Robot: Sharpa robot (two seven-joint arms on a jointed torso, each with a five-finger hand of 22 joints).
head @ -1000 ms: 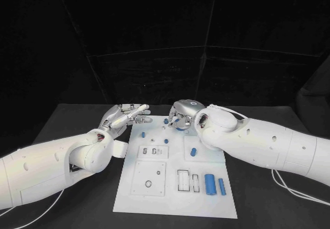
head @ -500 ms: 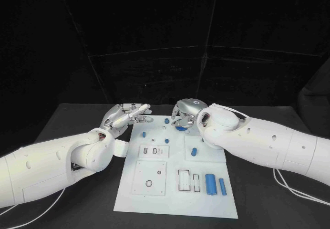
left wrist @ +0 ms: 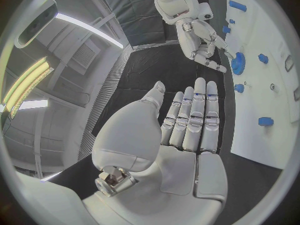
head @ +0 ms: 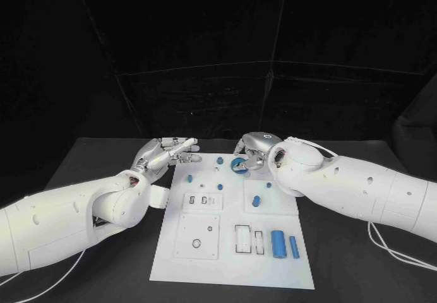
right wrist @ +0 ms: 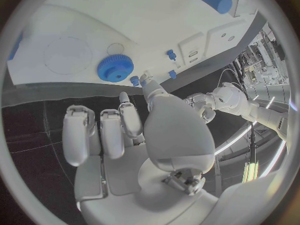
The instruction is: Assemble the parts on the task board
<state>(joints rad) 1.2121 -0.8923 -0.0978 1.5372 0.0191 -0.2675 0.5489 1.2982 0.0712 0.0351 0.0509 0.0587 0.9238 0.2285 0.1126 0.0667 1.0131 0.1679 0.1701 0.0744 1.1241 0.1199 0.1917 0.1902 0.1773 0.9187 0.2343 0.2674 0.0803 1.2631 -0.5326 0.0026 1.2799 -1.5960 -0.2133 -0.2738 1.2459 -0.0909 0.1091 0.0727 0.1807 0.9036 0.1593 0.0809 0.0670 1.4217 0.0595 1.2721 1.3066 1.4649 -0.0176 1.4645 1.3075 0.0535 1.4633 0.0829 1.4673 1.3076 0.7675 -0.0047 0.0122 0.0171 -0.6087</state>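
Note:
The white task board [head: 228, 259] lies in the middle of the table. A blue gear [head: 239, 164] rests flat on its far end, also visible as the gear [right wrist: 114, 67] and the gear [left wrist: 237, 63]. My right hand [head: 254, 148] hovers just behind and right of the gear, fingers apart and holding nothing; its thumb tip [right wrist: 146, 81] stays a little off the gear. My left hand [head: 169, 151] is at the board's far left corner, fingers [left wrist: 195, 116] straight and side by side, empty. Small blue parts [head: 189, 178] dot the far half, and two blue cylinders [head: 278, 243] lie near the front right.
Rectangular slots [head: 243, 238] and a recessed plate with a ring hole [head: 197, 242] take up the board's near half. Black table [head: 100, 165] surrounds the board. My two forearms flank it closely on both sides.
My right hand has come off the blue gear and drawn back to the right; the gear now lies uncovered on the board. My left hand has stayed put.

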